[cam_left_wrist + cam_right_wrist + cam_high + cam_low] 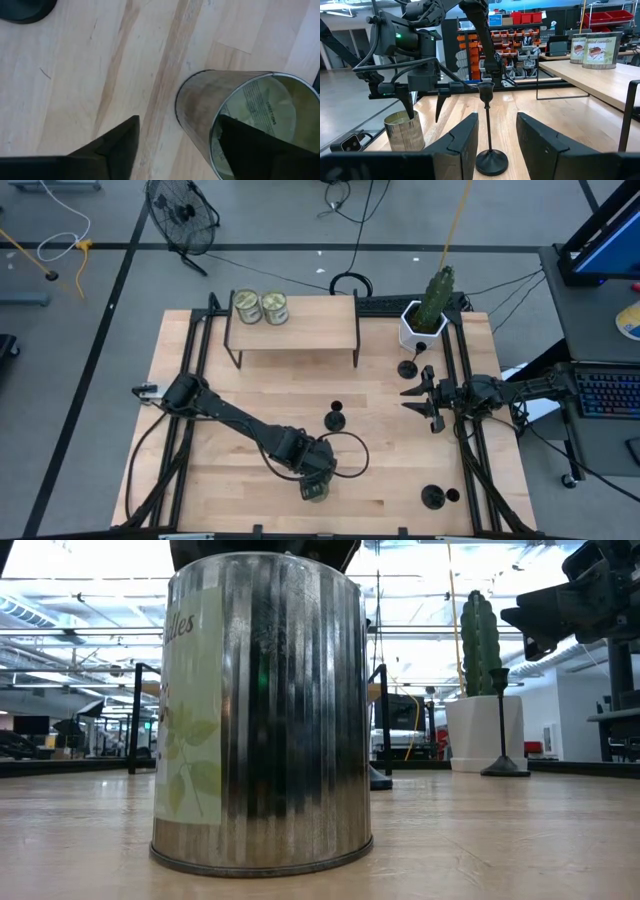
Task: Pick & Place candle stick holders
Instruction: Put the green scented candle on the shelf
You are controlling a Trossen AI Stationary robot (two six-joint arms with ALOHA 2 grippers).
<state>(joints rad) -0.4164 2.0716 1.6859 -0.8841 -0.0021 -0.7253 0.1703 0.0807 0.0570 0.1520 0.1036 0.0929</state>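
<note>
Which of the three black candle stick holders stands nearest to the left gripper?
The middle candle stick holder, at the table's center. The left gripper is at the tin just in front of it. The other two holders stand by the right edge.

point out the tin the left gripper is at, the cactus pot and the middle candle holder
tin [260,710]: low view, ribbed side wall
cactus pot [419,326]: high view, white rim
middle candle holder [490,161]: right wrist view, round base
</note>
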